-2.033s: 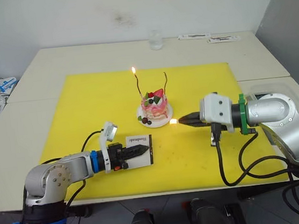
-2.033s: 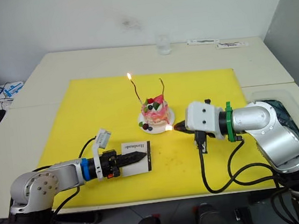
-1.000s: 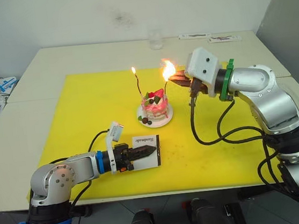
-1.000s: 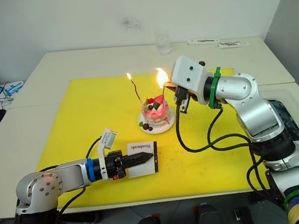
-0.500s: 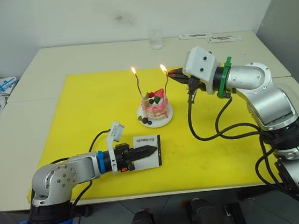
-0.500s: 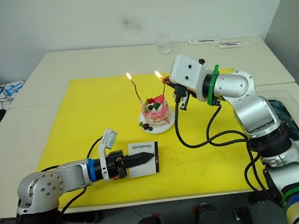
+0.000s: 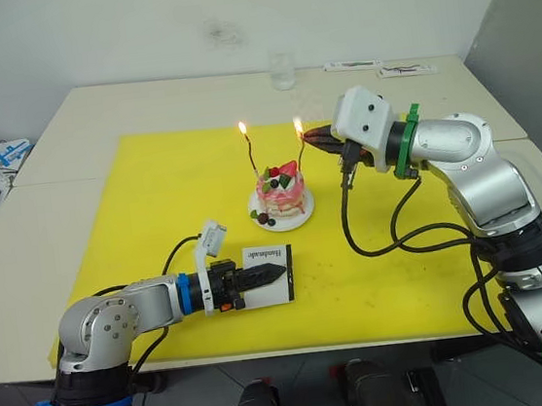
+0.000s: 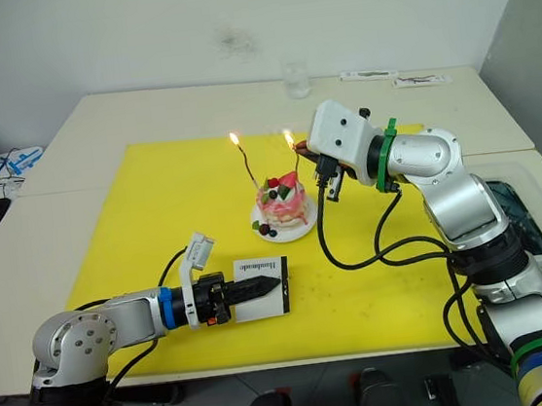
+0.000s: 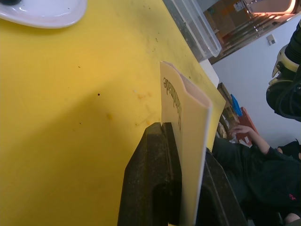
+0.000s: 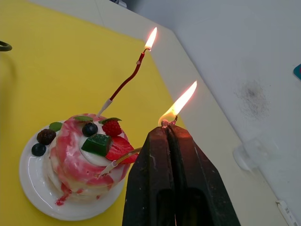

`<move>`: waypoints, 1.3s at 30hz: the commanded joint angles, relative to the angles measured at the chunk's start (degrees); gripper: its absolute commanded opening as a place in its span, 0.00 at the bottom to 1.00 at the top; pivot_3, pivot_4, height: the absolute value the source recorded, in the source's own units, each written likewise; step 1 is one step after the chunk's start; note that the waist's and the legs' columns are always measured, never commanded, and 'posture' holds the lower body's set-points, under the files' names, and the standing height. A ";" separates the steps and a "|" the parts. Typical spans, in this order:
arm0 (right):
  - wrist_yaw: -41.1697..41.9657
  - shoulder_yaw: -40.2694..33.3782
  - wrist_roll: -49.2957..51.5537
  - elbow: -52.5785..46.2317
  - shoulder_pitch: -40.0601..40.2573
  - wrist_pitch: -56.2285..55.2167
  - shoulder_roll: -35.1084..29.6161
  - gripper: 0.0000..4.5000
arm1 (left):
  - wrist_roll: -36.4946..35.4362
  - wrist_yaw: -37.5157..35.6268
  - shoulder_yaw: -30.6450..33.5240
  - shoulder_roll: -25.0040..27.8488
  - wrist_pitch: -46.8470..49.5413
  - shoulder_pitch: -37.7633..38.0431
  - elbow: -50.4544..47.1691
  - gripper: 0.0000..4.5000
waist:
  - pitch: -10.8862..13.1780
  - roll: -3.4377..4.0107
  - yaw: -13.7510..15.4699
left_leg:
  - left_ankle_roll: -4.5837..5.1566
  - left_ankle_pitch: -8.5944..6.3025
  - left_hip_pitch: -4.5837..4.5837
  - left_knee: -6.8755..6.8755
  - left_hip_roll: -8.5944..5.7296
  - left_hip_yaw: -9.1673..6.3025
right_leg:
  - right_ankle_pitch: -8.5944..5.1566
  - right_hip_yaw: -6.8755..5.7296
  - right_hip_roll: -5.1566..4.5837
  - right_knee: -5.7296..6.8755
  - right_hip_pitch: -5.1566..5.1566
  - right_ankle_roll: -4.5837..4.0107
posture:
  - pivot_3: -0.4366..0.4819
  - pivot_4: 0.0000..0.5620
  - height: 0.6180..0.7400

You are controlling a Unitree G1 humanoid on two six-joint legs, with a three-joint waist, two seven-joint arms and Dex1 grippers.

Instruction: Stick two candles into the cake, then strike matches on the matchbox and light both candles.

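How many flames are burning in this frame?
2. One tops the thin reddish candle on the robot's-left side of the pink-and-white cake. The other burns at the right gripper tip, beside the second candle; whether match or wick, I cannot tell.

Bright even room light; sharp; soft shadows; flames glare.

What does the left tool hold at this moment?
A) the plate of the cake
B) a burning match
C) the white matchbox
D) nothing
C: the left tool is closed on the white matchbox, and in the left wrist view its fingers clamp the box edge above the yellow mat.
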 commanded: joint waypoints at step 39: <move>3.40 -3.03 4.96 -8.48 2.13 5.17 -2.51 0.00 | -1.32 -0.44 -0.16 -0.29 -0.27 -1.34 -1.39 0.00 | 0.00 0.00 0.11 | 0.00 0.00 -0.01 -0.01 0.00 -0.01 | -0.01 -0.01 0.00 -0.01 0.00 0.00 | 0.48 0.27 1.00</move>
